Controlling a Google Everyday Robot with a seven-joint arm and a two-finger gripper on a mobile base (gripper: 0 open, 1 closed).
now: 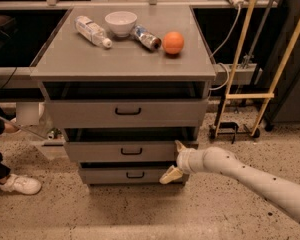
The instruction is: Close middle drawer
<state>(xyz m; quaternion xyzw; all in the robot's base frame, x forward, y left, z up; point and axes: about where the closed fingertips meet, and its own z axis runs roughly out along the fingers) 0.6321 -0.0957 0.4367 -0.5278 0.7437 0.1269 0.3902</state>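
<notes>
My gripper [174, 160] is low at the right front of the table [125, 64], at the right end of the middle drawer [105, 151]. Jaws spread, holding nothing. Upper finger [180, 146] touches the drawer front's right edge, lower finger [169, 176] hangs in front of the bottom drawer [110, 175]. My arm [250, 176] comes in from lower right. Middle drawer sits between top drawer [90, 113] and bottom one, with a dark strip above its front. Can't tell if it's fully home. On the table: bottle [91, 30], bowl [121, 22], can [146, 37], orange [173, 42]. Shoe [21, 184] on the floor at left.
</notes>
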